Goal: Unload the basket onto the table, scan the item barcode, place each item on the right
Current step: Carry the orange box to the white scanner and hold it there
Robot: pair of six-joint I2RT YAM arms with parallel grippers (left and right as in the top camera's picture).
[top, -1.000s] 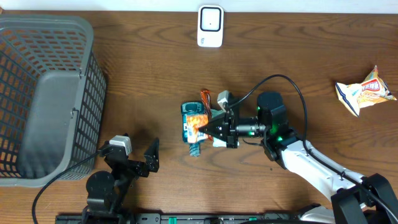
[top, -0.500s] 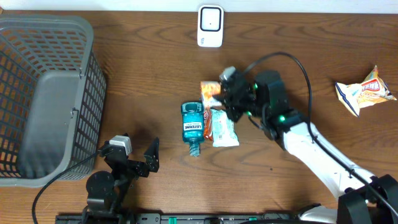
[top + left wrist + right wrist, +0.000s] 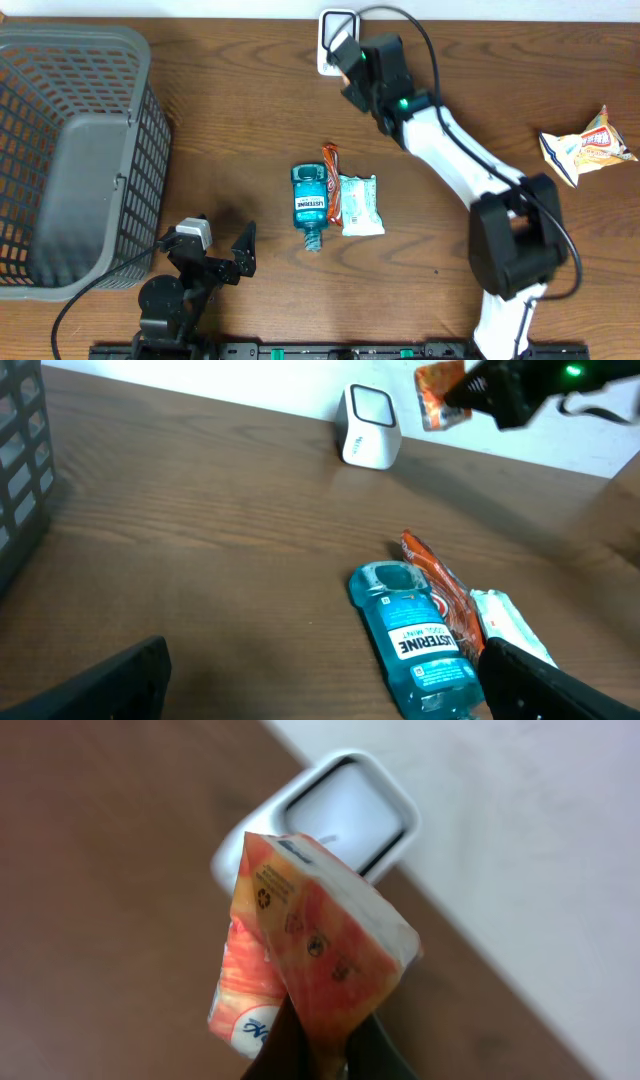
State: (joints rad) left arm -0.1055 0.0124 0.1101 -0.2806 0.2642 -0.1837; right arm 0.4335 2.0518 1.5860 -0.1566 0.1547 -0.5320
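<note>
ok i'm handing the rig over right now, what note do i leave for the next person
Right end effector: shut on an orange snack packet, held off the table in front of the white barcode scanner.
Left end effector: open, empty, near the grey basket.
On the table: Listerine bottle, second orange packet, white packet together mid-table; snack bag far right.
Done: packet lifted and presented. Left: no sign whether it scanned; confirm, then probably the other items.
</note>
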